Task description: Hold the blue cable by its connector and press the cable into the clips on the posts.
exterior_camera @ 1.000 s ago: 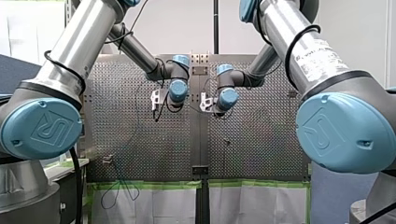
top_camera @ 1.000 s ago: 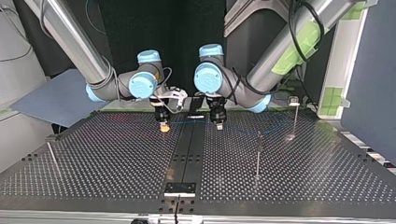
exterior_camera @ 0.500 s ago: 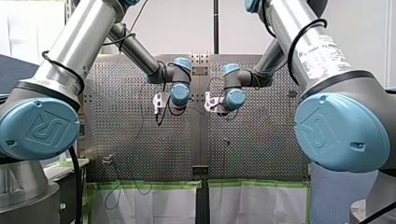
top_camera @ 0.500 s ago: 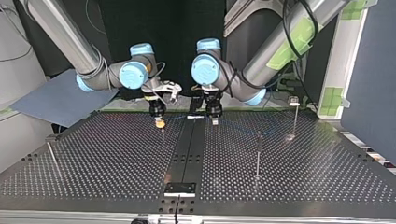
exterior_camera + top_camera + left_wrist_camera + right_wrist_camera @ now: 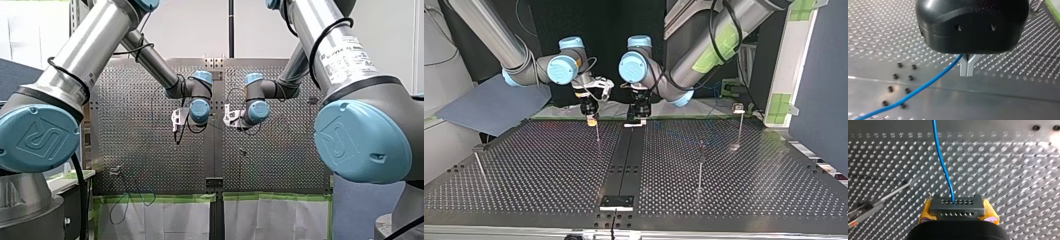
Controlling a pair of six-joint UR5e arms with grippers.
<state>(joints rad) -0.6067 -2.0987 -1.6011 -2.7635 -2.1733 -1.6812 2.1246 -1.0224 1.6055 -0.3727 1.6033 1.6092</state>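
Note:
In the right wrist view my right gripper [image 5: 957, 213] is shut on a grey connector [image 5: 957, 205] with rows of holes, held between its yellow pads [image 5: 925, 210]. The blue cable [image 5: 944, 165] leaves the connector and runs ahead over the perforated table. In the left wrist view my left gripper [image 5: 966, 73] has its metal fingers shut on the blue cable [image 5: 923, 87], which trails off to one side. In the top view my right gripper [image 5: 591, 120] and my left gripper [image 5: 638, 119] hang close together over the table's far edge. A thin post [image 5: 597, 136] stands just below my right gripper.
A post [image 5: 700, 165] stands right of the middle in the top view. A taller post with a clip [image 5: 738, 107] is at the far right, and another post [image 5: 480, 167] near the left edge. Slack cable [image 5: 125, 202] hangs over the taped table edge in the front view.
Both grippers have moved together toward the top view's left and toward the far edge of the table, keeping their grips. The slack cable in the front view has shifted.

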